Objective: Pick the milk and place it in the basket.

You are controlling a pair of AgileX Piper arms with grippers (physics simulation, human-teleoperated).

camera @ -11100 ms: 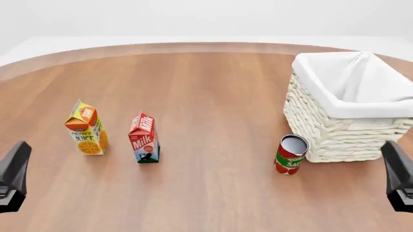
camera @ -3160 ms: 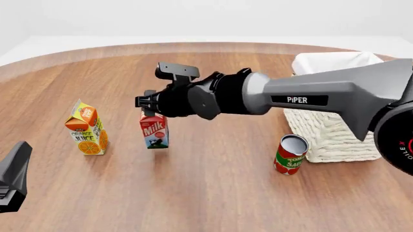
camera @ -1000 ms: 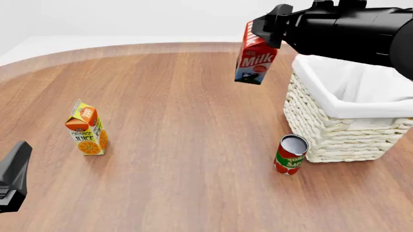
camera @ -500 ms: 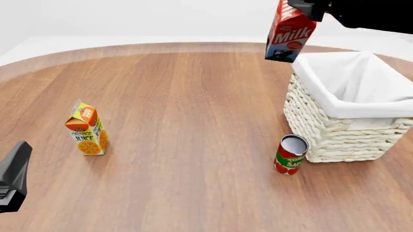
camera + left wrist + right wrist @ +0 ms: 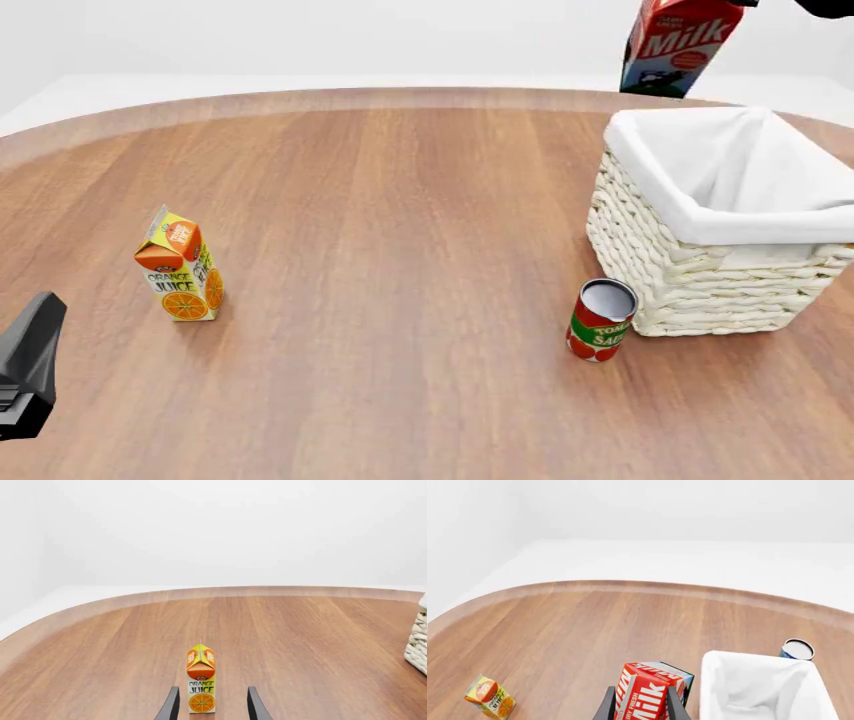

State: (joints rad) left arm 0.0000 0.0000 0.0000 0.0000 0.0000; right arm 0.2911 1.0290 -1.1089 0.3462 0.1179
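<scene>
The milk [image 5: 674, 45], a red carton with white lettering, hangs high in the air above the far left corner of the basket [image 5: 667, 250]. My right gripper [image 5: 641, 695] is shut on the milk [image 5: 650, 692], one finger on each side. In the front view only a black edge of that gripper shows at the top. The cream wicker basket [image 5: 720, 690] with its white liner lies just beside and below the carton. My left gripper [image 5: 213, 692] is open and empty, low at the near left, with its fingers pointing at the juice carton.
An orange-yellow juice carton [image 5: 178, 265] stands at the left of the table, also in the left wrist view [image 5: 201, 685]. A red tomato-sauce can [image 5: 601, 320] stands against the basket's near left corner. My left arm [image 5: 27, 365] rests at the near left edge.
</scene>
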